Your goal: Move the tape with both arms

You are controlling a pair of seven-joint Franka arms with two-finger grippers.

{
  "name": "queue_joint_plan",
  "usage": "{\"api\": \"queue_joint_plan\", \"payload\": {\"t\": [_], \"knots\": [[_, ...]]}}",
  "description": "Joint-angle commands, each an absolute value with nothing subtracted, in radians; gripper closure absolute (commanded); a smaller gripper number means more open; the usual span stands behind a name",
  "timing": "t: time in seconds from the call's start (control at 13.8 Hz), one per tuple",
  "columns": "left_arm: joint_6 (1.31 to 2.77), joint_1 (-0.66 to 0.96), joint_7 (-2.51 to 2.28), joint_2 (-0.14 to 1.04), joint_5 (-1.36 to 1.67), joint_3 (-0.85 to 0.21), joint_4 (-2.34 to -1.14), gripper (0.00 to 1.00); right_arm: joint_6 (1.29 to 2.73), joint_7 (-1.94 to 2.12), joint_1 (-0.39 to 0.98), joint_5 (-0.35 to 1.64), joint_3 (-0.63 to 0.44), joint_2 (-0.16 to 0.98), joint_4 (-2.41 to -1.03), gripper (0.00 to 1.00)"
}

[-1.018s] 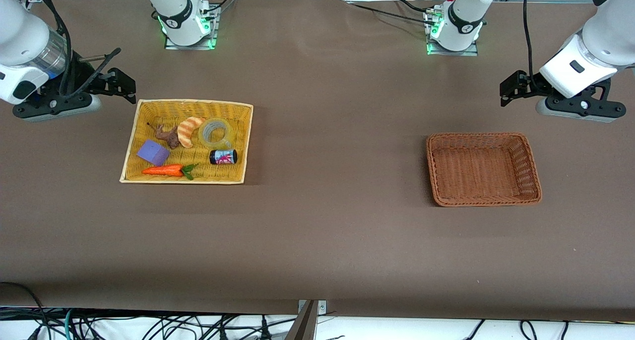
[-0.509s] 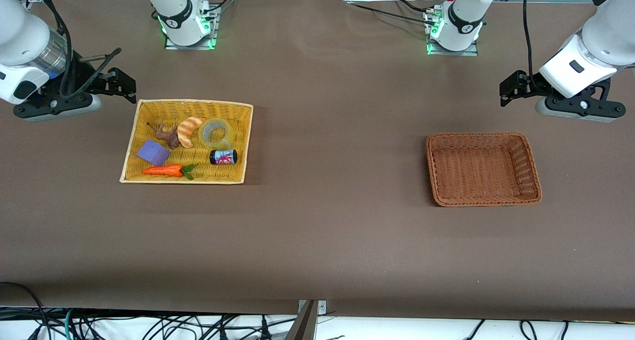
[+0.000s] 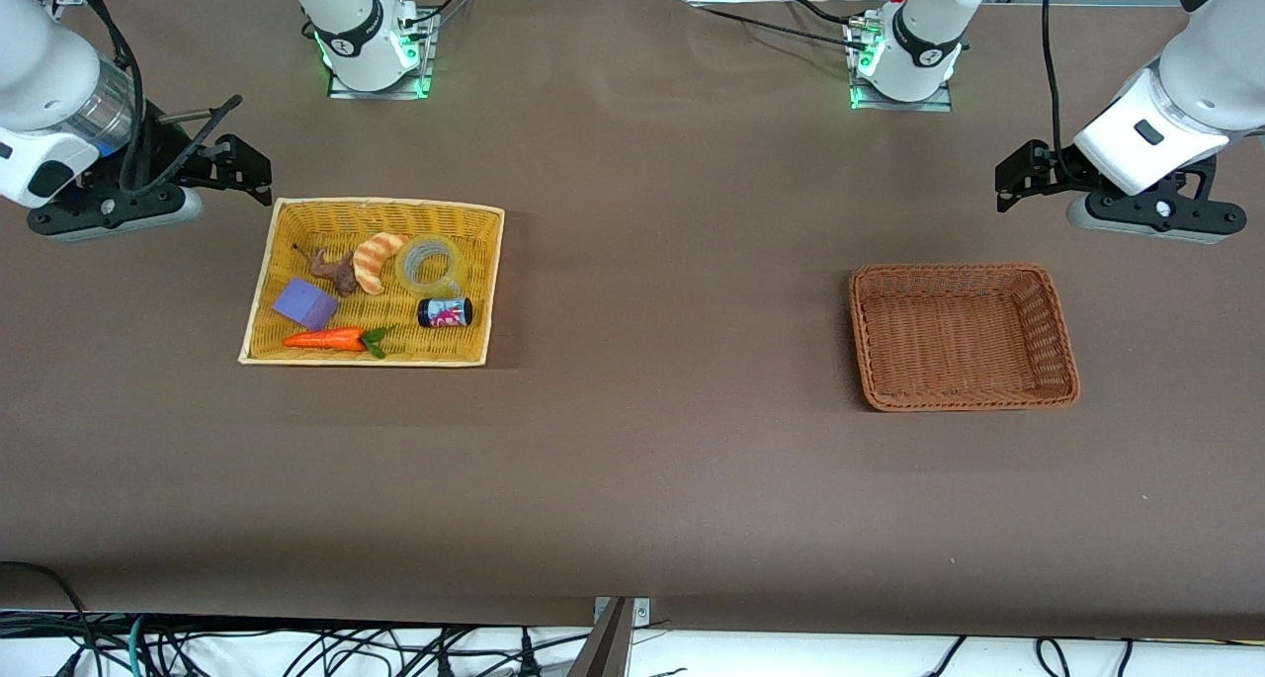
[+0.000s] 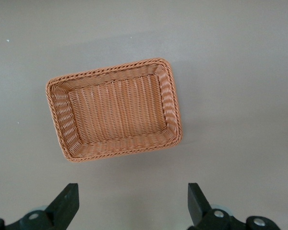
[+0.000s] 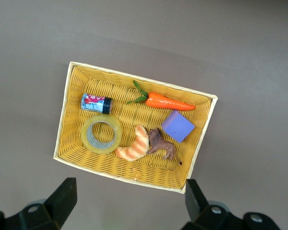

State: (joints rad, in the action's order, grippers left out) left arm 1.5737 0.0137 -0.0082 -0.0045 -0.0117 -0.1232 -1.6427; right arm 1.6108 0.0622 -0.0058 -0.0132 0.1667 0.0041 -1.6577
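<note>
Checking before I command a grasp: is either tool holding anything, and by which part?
Nothing is held: left tool and right tool are open and empty; the tape lies in the yellow basket.

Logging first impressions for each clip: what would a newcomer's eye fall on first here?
The yellow basket toward the right arm's end, crowded with the tape, a croissant, carrot and purple block. The brown basket toward the left arm's end holds nothing. The right gripper and left gripper hang open, waiting.

Translucent yellowish tape (image 3: 427, 265), orange-striped croissant (image 3: 375, 260), purple block (image 3: 305, 303) and orange carrot (image 3: 326, 339) fill a yellow basket (image 3: 474, 292).
</note>
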Motion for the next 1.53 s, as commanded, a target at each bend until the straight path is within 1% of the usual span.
{"api": "queue_joint_plan", "payload": {"t": [0.0, 1.16, 1.45], "knots": [[1.555, 0.017, 0.009, 0.012, -0.038, -0.124, -1.608, 0.0, 1.591, 0.063, -0.006, -0.005, 0.17, -0.002, -1.647, 0.0], [1.555, 0.009, 0.009, 0.017, -0.038, -0.146, -1.603, 0.0, 1.594, 0.061, -0.006, -0.005, 0.17, 0.0, -1.655, 0.0], [1.555, 0.009, 0.009, 0.017, -0.038, -0.143, -1.603, 0.0, 1.643, 0.043, 0.014, -0.003, 0.176, 0.015, -1.701, 0.0]]}}
